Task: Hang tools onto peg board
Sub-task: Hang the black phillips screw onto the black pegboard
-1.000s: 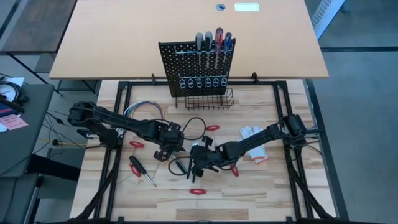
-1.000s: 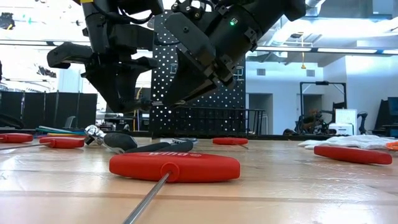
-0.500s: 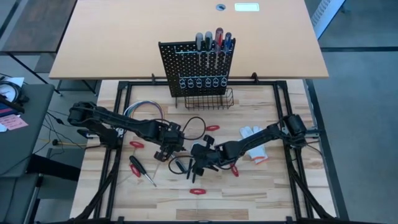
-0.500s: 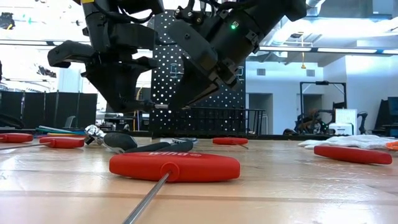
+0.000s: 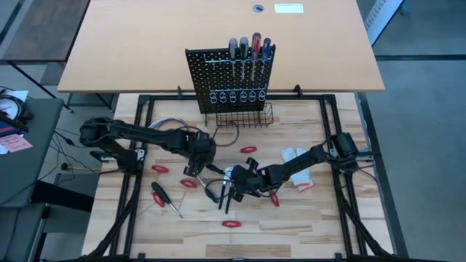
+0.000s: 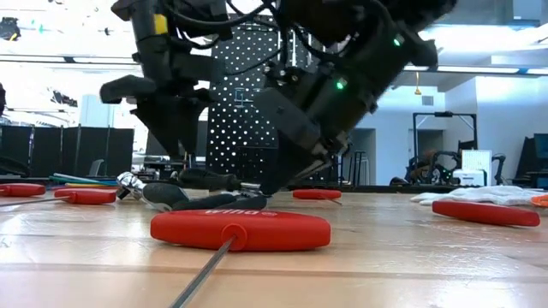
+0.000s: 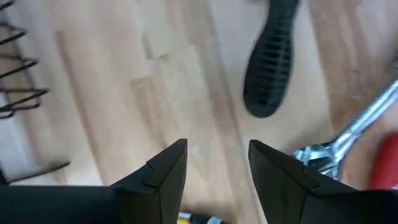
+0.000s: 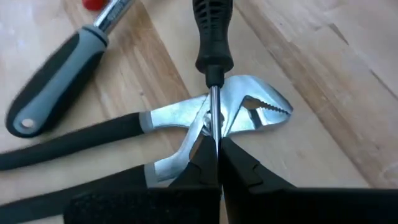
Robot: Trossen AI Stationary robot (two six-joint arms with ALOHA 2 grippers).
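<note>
Now screwdriver lowered, left gripper withdrawn

Both arms are dark, near-black, built of slim jointed segments. The left arm carries a loose black cable looping beside its links, and the low view shows a yellow band high on its housing. The right arm shows small green indicator lights on its wrist body in the low view. The left gripper ends in two matte black, wedge-shaped fingers with angular, bevelled faces. The right gripper has similar black fingers tapering to narrow tips.
</note>
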